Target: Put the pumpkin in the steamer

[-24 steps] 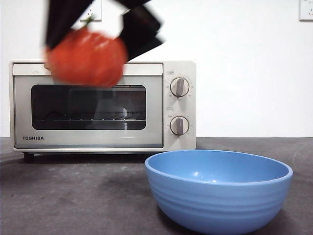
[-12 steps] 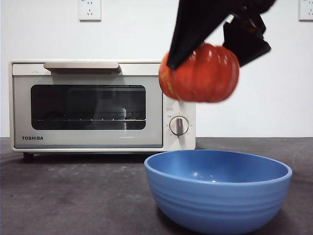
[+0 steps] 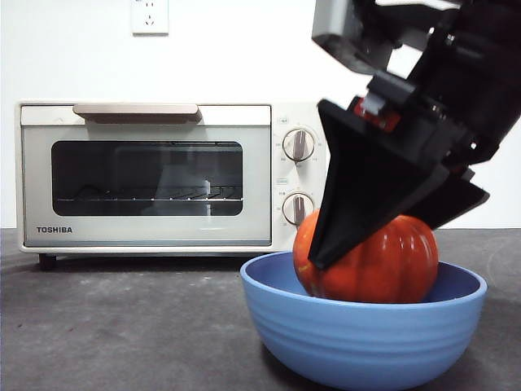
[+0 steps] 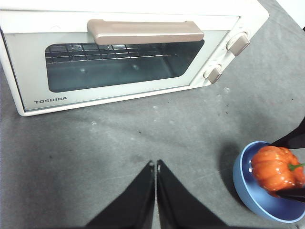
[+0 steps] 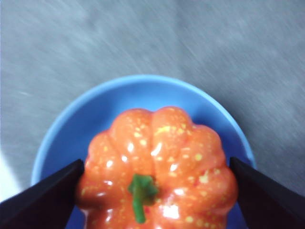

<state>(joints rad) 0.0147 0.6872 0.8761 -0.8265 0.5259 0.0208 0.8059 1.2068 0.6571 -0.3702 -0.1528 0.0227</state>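
Note:
My right gripper point(image 3: 383, 236) is shut on the orange ribbed pumpkin point(image 3: 370, 259), one jaw on each side of it, and holds it low inside the blue bowl point(image 3: 362, 338). The right wrist view shows the pumpkin point(image 5: 157, 167) with its green stem over the bowl point(image 5: 71, 133). The cream TOSHIBA steamer point(image 3: 155, 175) stands behind at the left with its door closed. My left gripper point(image 4: 156, 164) is shut and empty, above the table in front of the steamer point(image 4: 119, 57). The left wrist view also shows the pumpkin point(image 4: 274, 168) in the bowl point(image 4: 245, 183).
The dark grey table point(image 3: 122, 326) spreads in front of the steamer. A white wall with a socket point(image 3: 150, 16) is behind. The steamer's bar handle point(image 3: 135, 111) and two knobs point(image 3: 299, 145) face me.
My right gripper has carried the pumpkin from in front of the steamer, to the right and down, into the blue bowl.

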